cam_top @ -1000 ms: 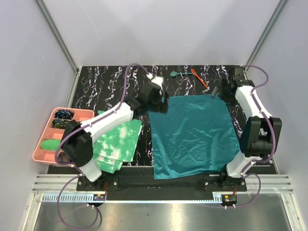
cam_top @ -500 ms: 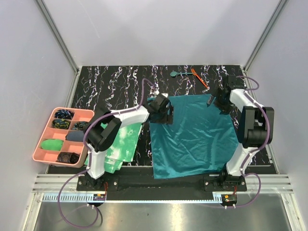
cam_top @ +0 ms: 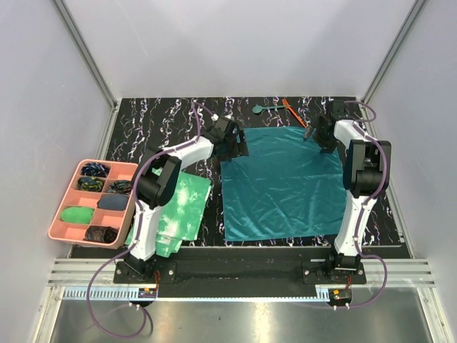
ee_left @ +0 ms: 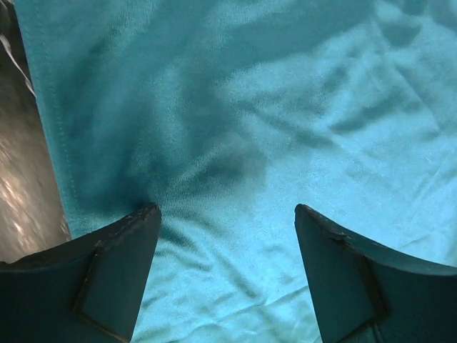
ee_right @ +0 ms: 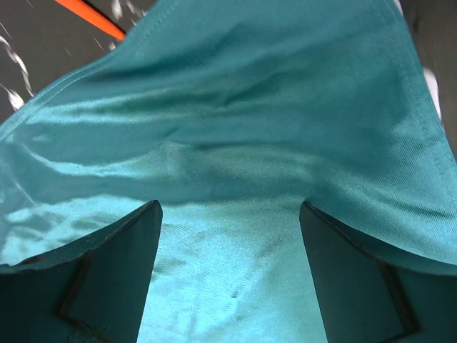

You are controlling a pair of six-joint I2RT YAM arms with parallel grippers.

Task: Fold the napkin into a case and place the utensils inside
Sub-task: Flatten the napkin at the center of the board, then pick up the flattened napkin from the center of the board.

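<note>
The dark teal napkin lies spread open as a square on the black marbled table, not folded into a case. My left gripper is open over its far left corner; the left wrist view shows the jaws apart just above the cloth. My right gripper is open over the far right corner, jaws apart above the cloth. The teal spoon and the orange-red utensil lie beyond the napkin's far edge. The orange utensil also shows in the right wrist view.
A pink compartment tray with small items stands at the left edge. Green-and-white tie-dye cloths lie between the tray and the napkin. Grey walls close in the table on three sides.
The napkin has shifted toward the far side and lies flatter; its near edge has come up off the table's front. Both grippers moved away with its far corners.
</note>
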